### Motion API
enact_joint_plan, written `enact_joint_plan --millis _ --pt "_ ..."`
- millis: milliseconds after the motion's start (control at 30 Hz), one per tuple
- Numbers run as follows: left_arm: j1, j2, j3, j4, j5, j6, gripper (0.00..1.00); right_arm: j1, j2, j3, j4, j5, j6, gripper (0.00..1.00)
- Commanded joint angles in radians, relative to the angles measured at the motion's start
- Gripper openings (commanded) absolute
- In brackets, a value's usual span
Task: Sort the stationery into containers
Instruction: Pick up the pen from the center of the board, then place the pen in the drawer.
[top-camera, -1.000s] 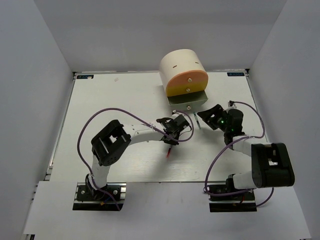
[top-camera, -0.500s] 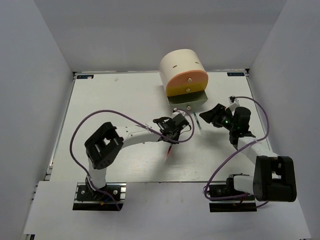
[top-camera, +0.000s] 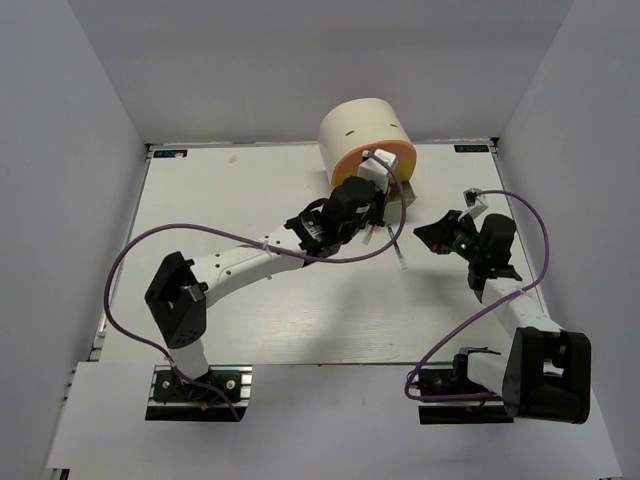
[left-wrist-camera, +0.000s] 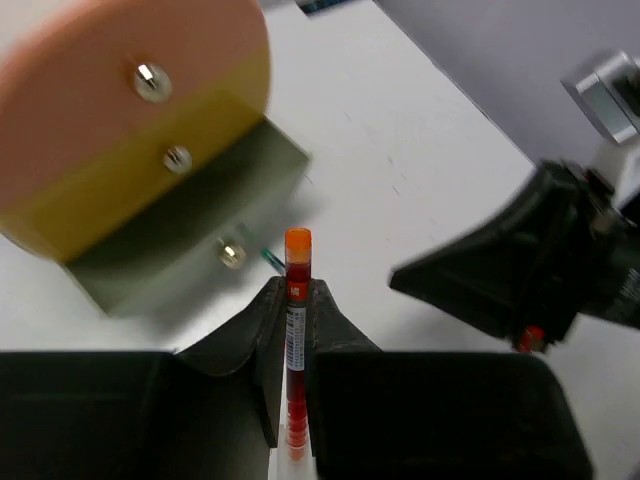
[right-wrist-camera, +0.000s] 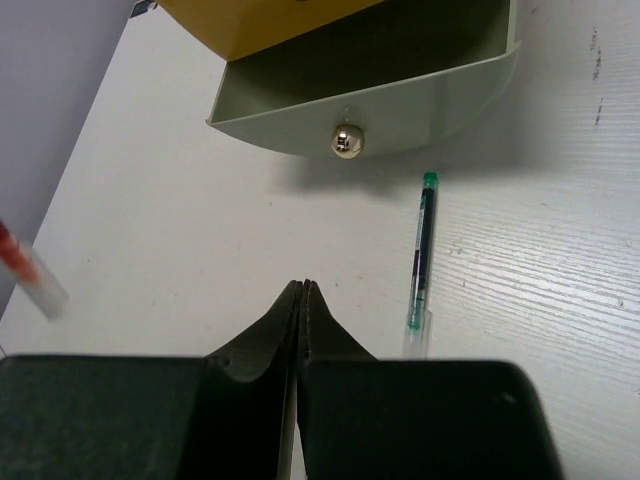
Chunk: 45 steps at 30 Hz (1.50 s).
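Gripping the red pen, the left gripper hovers near the green drawer; release inside seems next. Right gripper is closed, empty.

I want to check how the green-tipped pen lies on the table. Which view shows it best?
The right wrist view: the green-tipped pen lies in full there, just in front of the open drawer. The top external view shows only a thin sliver; the left wrist view only its green tip.
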Motion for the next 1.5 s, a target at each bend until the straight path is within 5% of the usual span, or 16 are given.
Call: enact_joint_plan --millis 0,400,667,1300,1467 --pt "0.022 0.03 0.04 0.167 -0.122 0.211 0.0 -0.014 -0.025 0.029 0.006 -0.045 -0.061 0.0" --pt "0.042 0.205 0.058 0.58 -0.147 0.619 0.0 -0.032 -0.029 0.018 -0.011 -0.056 -0.121 0.0" --pt "0.063 0.283 0.067 0.656 -0.087 0.795 0.0 -0.04 -0.008 0.022 -0.018 -0.049 -0.129 0.0" --pt "0.111 0.355 0.012 0.709 -0.096 0.768 0.0 -0.049 0.017 0.035 -0.038 -0.046 -0.14 0.0" --pt "0.111 0.364 0.012 0.72 -0.105 0.759 0.09 -0.048 0.018 0.028 -0.035 -0.06 -0.144 0.0"
